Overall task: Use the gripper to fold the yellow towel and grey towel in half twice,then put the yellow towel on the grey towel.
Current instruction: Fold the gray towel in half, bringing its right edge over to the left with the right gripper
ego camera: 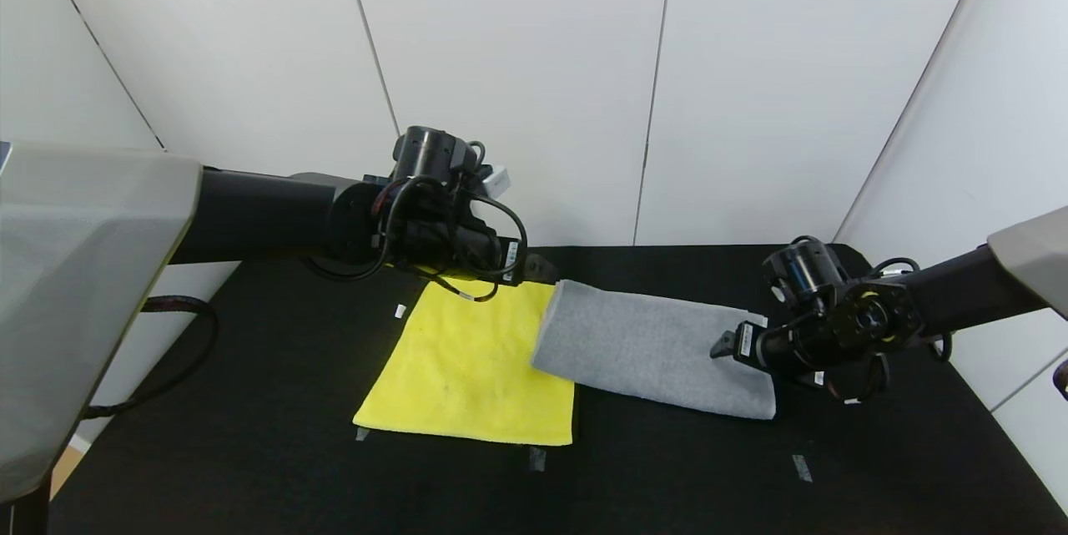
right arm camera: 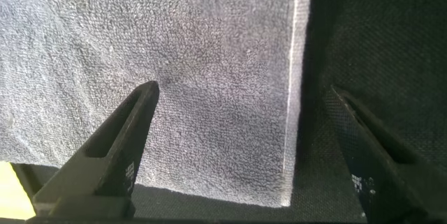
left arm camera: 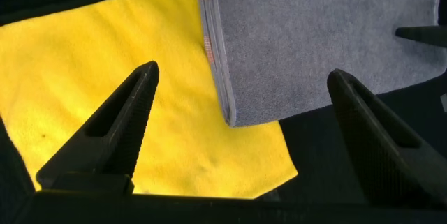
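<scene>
Left hand (left arm camera: 241, 112) over folded grey towel (ego camera: 651, 347).

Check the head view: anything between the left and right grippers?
Only the grey towel, folded into a long strip across that gap; its left end overlaps the yellow towel. Left gripper hovers open at that end, right gripper open at the other.

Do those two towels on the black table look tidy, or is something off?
One thing: the folded grey towel lies askew, its end overlapping the flat yellow towel's edge. No damage shows.
</scene>
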